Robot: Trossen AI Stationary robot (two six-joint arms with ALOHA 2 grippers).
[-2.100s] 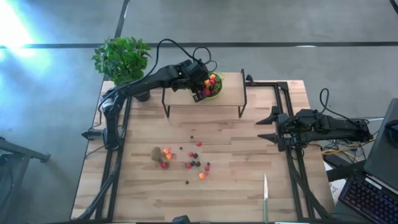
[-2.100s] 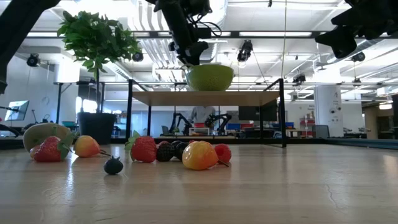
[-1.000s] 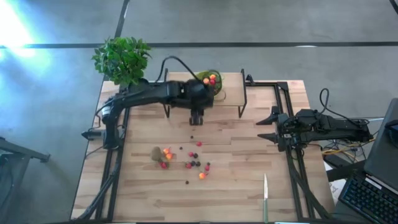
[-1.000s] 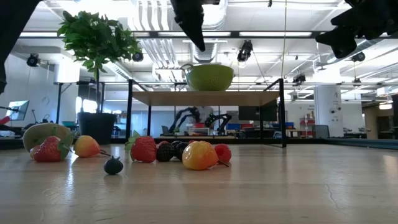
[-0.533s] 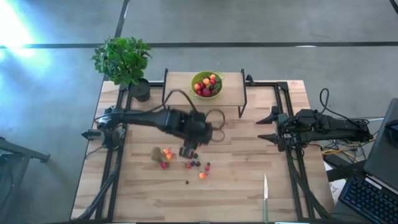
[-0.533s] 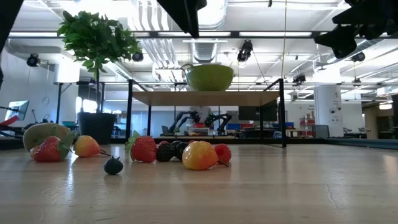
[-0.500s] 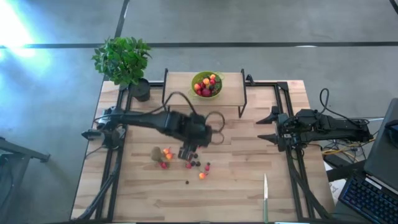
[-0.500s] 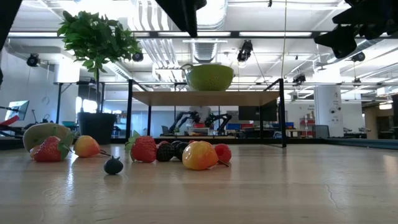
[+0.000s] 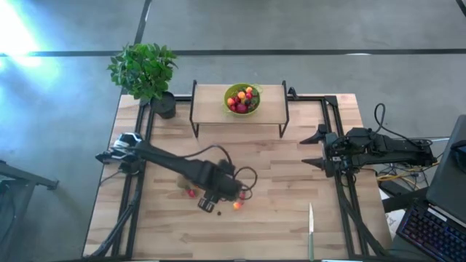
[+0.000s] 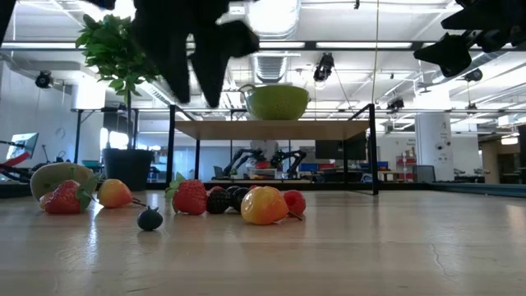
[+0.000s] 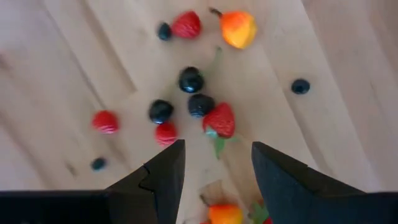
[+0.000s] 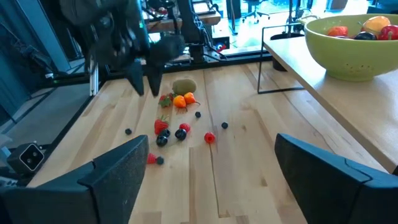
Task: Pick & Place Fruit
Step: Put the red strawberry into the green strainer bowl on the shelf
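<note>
Over table centre, left gripper (image 9: 209,203) hovers, fingers parted, empty; fruit (image 11: 219,121) scattered on wood directly beneath, strawberry just ahead of fingertips. Right gripper (image 9: 314,148) spread wide at table edge, farther off.

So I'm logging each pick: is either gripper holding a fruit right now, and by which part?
Nothing is held. The left gripper hangs open above the loose fruit; the right gripper waits open at the table's side.

Wooden table (image 9: 291,218), scattered fruit (image 9: 234,206), knife (image 9: 310,231), potted plant (image 9: 145,73), raised shelf (image 9: 211,109) bearing bowl (image 9: 242,98)
</note>
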